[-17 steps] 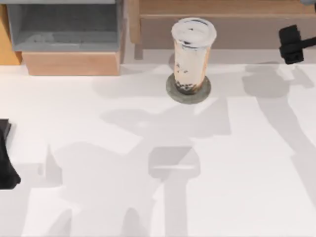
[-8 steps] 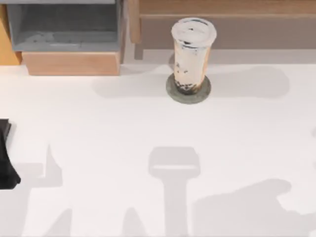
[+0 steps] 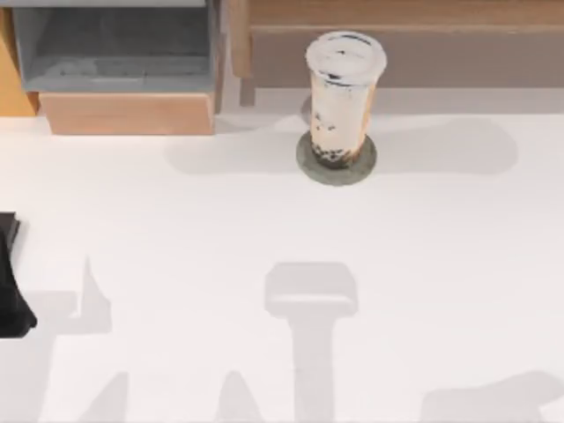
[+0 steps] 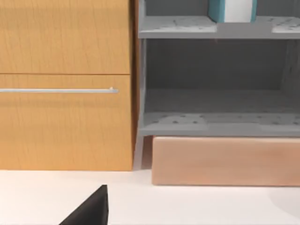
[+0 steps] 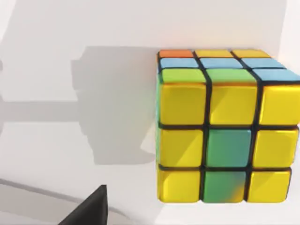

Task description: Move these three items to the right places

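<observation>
My left arm [image 3: 11, 282] sits parked at the left edge of the bench [image 3: 176, 264]; I cannot tell how its end effector stands. The cup [image 3: 342, 97] of milk tea stands upright on the grey coaster [image 3: 337, 167], far across the bench from that arm, in front of a wooden shelf [image 3: 397, 44]. My right wrist camera looks onto a puzzle cube [image 5: 225, 126] resting on the bench, close beneath my right end effector, whose state I cannot tell. My left wrist camera faces a wooden cabinet [image 4: 65, 84] and grey shelves [image 4: 215, 122].
</observation>
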Tool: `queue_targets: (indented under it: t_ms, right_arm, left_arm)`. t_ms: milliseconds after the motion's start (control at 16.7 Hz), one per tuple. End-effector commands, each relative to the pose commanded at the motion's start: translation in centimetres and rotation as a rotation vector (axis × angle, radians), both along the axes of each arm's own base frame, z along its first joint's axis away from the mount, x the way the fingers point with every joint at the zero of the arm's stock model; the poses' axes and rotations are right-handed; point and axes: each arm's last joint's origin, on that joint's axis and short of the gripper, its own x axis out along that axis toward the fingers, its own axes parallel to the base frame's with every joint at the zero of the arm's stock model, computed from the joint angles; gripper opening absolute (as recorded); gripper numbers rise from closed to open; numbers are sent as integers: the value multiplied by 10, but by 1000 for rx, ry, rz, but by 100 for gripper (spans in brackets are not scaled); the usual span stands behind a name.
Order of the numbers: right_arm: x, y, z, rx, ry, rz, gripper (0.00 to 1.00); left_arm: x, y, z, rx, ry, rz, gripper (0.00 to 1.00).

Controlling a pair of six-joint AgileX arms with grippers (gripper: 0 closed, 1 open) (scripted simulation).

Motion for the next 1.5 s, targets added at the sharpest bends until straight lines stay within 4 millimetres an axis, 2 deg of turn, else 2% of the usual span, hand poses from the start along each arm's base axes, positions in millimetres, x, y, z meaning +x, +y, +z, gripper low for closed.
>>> queue_targets:
  t_ms: [300, 780, 1080, 1500]
  right_arm:
    - [1, 0, -4, 1, 3, 0, 100]
    - [1, 0, -56, 0, 0, 0, 100]
    - [0, 0, -60, 0, 0, 0, 100]
    - [0, 0, -60, 0, 0, 0, 47]
  left_arm:
    - [0, 0, 0, 0, 0, 0, 100]
    - [0, 0, 0, 0, 0, 0, 100]
    - [0, 0, 0, 0, 0, 0, 100]
    - [0, 0, 0, 0, 0, 0, 100]
